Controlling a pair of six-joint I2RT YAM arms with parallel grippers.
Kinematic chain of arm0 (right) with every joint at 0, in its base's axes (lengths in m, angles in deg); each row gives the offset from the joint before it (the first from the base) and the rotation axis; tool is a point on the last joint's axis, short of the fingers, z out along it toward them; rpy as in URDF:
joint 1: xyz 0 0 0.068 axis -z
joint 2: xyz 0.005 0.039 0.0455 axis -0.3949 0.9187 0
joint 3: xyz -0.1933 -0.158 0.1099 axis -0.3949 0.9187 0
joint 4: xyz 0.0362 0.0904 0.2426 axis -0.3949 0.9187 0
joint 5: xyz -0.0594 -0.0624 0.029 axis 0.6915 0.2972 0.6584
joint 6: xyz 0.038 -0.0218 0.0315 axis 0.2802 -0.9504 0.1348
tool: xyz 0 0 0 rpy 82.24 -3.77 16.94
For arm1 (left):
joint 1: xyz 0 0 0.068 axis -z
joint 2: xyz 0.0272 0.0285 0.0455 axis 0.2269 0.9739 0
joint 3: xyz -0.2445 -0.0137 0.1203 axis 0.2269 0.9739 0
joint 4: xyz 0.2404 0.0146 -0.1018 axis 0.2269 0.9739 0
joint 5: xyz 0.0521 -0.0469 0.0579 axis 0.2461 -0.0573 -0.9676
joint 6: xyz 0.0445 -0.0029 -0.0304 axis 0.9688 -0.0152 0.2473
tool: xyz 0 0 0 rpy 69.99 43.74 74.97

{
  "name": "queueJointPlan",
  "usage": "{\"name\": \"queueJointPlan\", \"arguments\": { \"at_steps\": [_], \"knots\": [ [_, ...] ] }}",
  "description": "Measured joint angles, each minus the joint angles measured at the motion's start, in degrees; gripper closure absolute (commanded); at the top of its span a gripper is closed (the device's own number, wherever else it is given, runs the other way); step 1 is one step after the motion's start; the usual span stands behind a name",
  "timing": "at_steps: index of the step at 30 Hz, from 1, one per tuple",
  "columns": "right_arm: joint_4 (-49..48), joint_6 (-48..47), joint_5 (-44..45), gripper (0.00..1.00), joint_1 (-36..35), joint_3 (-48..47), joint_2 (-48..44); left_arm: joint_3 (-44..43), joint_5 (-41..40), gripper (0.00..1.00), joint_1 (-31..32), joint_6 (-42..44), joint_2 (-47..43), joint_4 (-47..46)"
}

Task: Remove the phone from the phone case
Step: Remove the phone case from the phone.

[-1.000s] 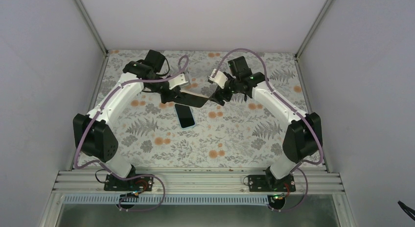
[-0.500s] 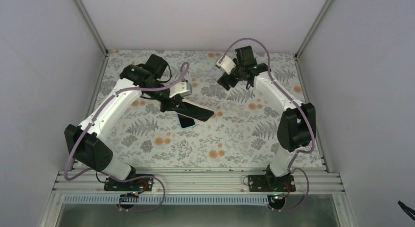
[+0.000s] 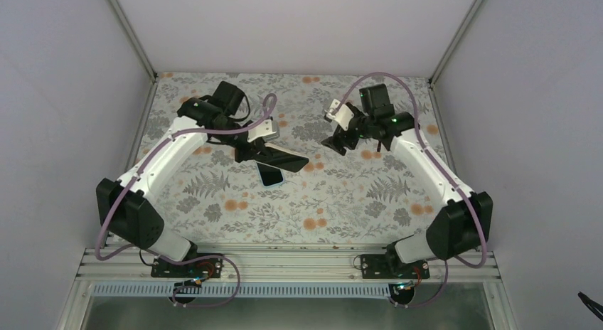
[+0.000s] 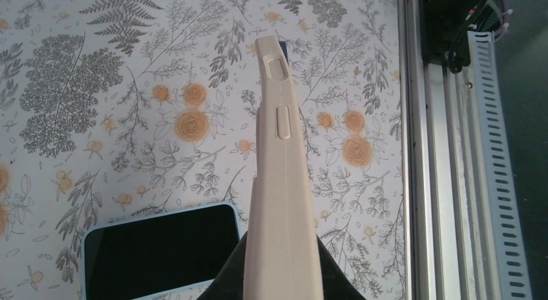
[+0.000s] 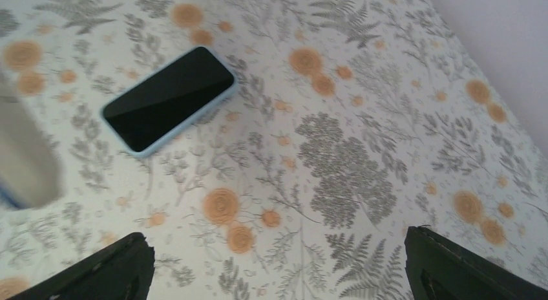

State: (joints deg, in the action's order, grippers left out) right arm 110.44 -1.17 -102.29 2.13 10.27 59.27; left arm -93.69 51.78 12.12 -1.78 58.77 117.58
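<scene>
Just beside left end effector [image 3: 247, 153], phone [image 3: 270, 176]

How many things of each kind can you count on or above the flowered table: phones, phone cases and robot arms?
Black-screened phone with pale blue edge: 1
Beige rubbery phone case: 1
White-and-black robot arms: 2, left and right
Total: 4

The phone case [image 4: 282, 203] looks smooth matt plastic, the phone [image 5: 169, 97] glossy-faced, the rail [image 4: 446, 151] bare metal
</scene>
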Motion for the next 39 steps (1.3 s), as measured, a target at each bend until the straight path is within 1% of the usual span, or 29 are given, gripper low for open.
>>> {"name": "queueJointPlan", "arguments": {
  "at_steps": [5,12,28,39],
  "knots": [
    [2.62,-0.98,-3.85,0.04,-1.49,2.14,-2.47,0.00,-0.55,0.98,0.00,-0.17,1.25,-1.40],
    [3.06,-0.79,-5.01,0.05,-3.93,7.10,-2.51,-0.17,-0.26,0.98,0.00,-0.35,1.64,-2.60],
    [-2.43,1.31,-3.93,0.06,-3.93,7.96,-2.67,-0.33,1.05,0.98,0.02,-0.35,2.29,-2.73],
    [-2.60,1.20,-4.66,0.07,-3.91,7.06,-0.90,-0.33,0.98,0.98,0.02,-0.79,2.40,-3.26]
  ]
}}
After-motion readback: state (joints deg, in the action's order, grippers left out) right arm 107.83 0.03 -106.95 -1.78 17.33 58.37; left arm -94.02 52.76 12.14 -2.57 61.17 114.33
